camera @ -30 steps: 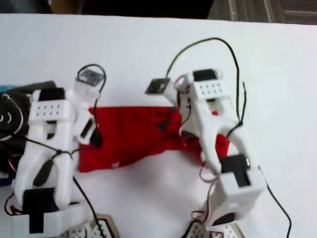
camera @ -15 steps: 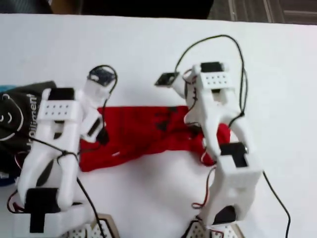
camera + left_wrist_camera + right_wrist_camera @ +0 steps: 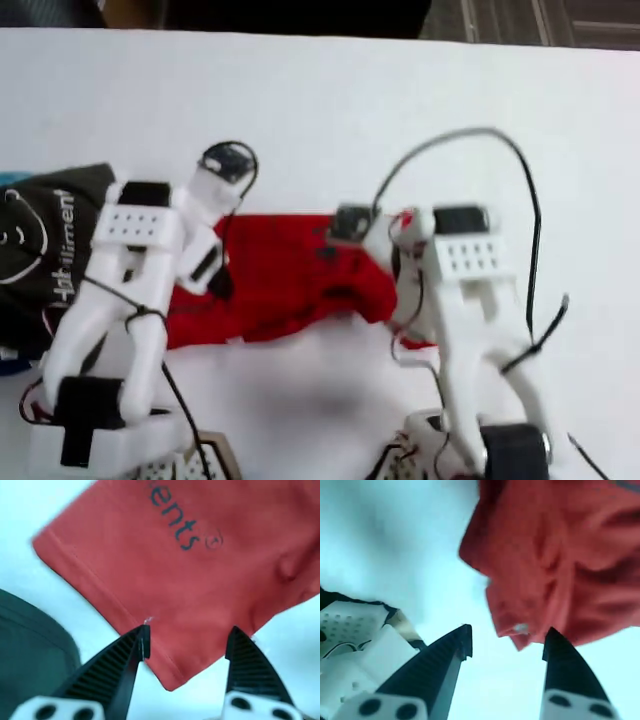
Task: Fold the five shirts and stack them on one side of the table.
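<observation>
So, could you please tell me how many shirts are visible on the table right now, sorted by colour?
red shirt: 1
black shirt: 1, a dark heap at the table's left edge that may hide more under it
Total: 2 shirts clearly visible

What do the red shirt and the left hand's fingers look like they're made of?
Red shirt: soft matte knit fabric, probably cotton, judging by its stitched hem and wrinkles. Left hand, fingers: matte black plastic with ribbed faces, possibly printed.
</observation>
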{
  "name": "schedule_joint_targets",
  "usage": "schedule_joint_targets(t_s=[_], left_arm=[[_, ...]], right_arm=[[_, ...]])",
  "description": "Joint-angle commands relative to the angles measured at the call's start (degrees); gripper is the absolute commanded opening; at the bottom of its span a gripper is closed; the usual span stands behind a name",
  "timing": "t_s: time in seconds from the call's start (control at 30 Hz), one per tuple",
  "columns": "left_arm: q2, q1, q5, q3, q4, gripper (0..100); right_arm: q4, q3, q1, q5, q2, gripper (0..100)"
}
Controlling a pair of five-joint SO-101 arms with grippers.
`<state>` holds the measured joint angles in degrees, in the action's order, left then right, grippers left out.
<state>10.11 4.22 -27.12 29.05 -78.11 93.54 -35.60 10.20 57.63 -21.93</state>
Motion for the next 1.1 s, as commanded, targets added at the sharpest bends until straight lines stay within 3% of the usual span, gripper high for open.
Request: schedule_joint_targets(t_s=[0.0, 0.2, 0.4, 0.57, 0.63, 0.83, 1.07], left_arm=[[-3.52, -0.35, -0.62, 2.68, 3.69, 26], [-11.43, -0.26, -0.35, 5.14, 9.23, 26], [-13.01, 0.00, -0.18, 5.14, 9.85, 26], [-13.01, 0.09, -0.18, 5.32, 9.49, 26], [-13.01, 0.09, -0.18, 5.32, 9.49, 26], [-13.01, -0.09, -0.18, 6.20, 9.85, 26], [-12.92, 0.09, -0.09, 6.20, 9.85, 26]], right_arm=[[-5.32, -10.29, -0.31, 0.00, -5.76, 23.8], [-16.57, -17.58, -0.75, -0.44, -5.76, 23.8], [-19.21, -17.23, -0.84, -0.53, -5.76, 22.9], [-20.53, -17.23, -1.19, -0.53, -5.76, 0.6], [-20.88, -16.62, -2.33, -0.53, -5.76, 4.6], [-17.80, -8.00, -7.34, -0.09, -5.76, 1.9], [-12.18, -2.90, -7.25, -0.44, -5.76, 2.0]])
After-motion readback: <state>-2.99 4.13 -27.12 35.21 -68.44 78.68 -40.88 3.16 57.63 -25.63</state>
